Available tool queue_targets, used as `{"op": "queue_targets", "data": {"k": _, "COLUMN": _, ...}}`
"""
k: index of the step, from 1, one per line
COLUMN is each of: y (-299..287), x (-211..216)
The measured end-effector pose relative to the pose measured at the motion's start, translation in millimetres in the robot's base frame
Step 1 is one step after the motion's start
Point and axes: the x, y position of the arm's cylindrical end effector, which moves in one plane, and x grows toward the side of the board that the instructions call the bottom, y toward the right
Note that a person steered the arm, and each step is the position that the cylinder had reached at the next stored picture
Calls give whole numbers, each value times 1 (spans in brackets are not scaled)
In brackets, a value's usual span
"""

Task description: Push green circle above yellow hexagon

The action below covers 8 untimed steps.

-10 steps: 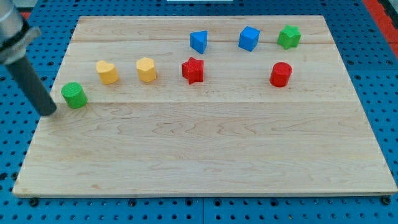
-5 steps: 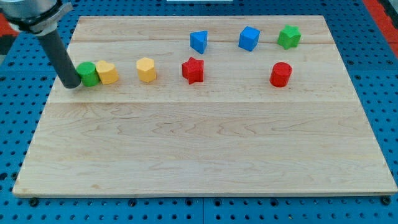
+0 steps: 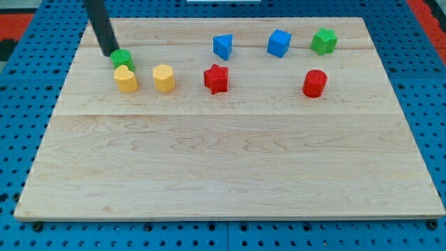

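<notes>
The green circle (image 3: 122,58) sits near the board's top left, just above and touching the yellow heart-like block (image 3: 126,79). The yellow hexagon (image 3: 164,77) lies to the right of that block, below and to the right of the green circle. My tip (image 3: 111,53) rests against the green circle's upper left side; the dark rod rises from there toward the view's top.
A red star (image 3: 216,78) lies right of the hexagon. A blue triangle-like block (image 3: 223,47), a blue cube (image 3: 279,43) and a green star (image 3: 323,41) line the top. A red cylinder (image 3: 314,83) sits at the right. The wooden board (image 3: 230,167) lies on a blue pegboard.
My tip has moved up and to the right, pushing the green circle from the board's left edge, past the yellow heart-like block's left side, to just above it.
</notes>
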Motion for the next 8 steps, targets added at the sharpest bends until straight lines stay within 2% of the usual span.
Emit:
{"op": "queue_targets", "data": {"k": 1, "y": -19, "x": 14}}
{"op": "queue_targets", "data": {"k": 2, "y": -51, "x": 52}}
{"op": "queue_targets", "data": {"k": 3, "y": -20, "x": 55}}
{"op": "queue_targets", "data": {"k": 6, "y": 36, "x": 12}}
{"op": "queue_targets", "data": {"k": 7, "y": 45, "x": 17}}
{"op": "queue_targets", "data": {"k": 8, "y": 28, "x": 41}}
